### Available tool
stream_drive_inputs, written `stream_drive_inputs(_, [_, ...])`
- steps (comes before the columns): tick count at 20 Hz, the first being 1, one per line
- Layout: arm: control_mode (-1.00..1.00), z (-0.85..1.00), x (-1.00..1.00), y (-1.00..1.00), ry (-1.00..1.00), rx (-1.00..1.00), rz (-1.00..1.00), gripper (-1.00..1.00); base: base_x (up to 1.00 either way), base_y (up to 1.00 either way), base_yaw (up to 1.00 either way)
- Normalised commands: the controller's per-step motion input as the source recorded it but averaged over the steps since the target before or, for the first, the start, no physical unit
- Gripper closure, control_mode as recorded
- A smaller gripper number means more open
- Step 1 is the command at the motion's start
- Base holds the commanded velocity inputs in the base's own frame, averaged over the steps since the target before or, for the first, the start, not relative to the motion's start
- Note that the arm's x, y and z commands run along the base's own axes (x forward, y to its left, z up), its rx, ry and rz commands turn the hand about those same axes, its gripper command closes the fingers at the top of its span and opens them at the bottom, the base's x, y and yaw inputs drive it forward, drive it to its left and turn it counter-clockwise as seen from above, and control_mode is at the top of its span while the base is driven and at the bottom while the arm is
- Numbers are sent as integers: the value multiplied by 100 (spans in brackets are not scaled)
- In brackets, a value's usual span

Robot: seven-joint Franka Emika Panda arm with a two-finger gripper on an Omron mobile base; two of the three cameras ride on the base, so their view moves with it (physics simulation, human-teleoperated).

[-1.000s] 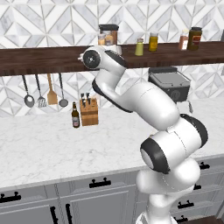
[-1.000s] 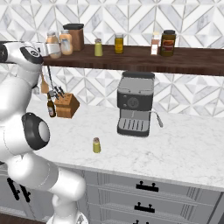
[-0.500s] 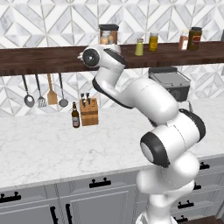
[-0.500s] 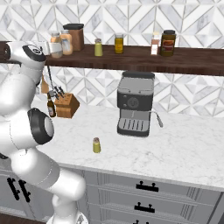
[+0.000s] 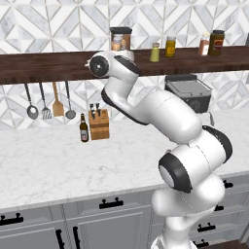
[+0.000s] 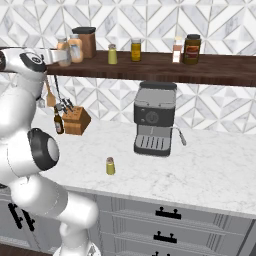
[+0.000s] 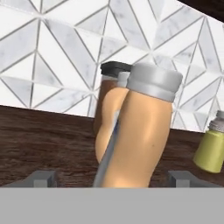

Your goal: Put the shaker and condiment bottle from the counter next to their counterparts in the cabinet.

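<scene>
The peach-orange condiment bottle (image 7: pixel 146 131) with its white cap stands on the dark brown cabinet shelf (image 7: pixel 43 140), right in front of my gripper (image 7: pixel 113 178). Its twin (image 7: pixel 107 131) stands close behind it. The fingers (image 7: pixel 41 178) are spread wider than the bottle, so the gripper is open. In the right base view the gripper (image 6: pixel 55 56) is at the shelf (image 6: pixel 150 67) beside the two bottles (image 6: pixel 64 51). A yellow-green shaker (image 6: pixel 112 54) stands on the shelf. Its match (image 6: pixel 110 166) stands on the counter in front of the coffee machine.
A dark-lidded jar (image 6: pixel 87 42) stands behind the bottles. Further right on the shelf are an amber jar (image 6: pixel 136 50), a small red bottle (image 6: pixel 177 50) and a dark jar (image 6: pixel 192 48). Below stand a coffee machine (image 6: pixel 152 120), a knife block (image 6: pixel 76 121), a beer bottle (image 6: pixel 58 121) and hanging utensils (image 5: pixel 46 99).
The arm's upper links have shifted a little while the hand stays at the left part of the shelf. The front bottle has moved a little to the right, closer to its twin. The other bottle and both shakers have not moved.
</scene>
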Motion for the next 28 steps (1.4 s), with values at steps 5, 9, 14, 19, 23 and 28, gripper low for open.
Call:
stream_drive_inputs(5, [-100,0,-41,0,-2,1,0,-100,0,0,0])
stream_drive_inputs(9, [-100,0,-40,0,-2,1,0,-100,0,0,0])
stream_drive_inputs(14, [-100,0,-50,0,-1,1,0,-100,0,0,0])
stream_drive_inputs(19, [-100,0,-62,0,0,4,0,-100,0,0,0])
stream_drive_inputs(23, [-100,0,-73,0,0,6,0,-100,0,0,0])
stream_drive_inputs(28, [-100,0,-83,0,0,7,0,-100,0,0,0])
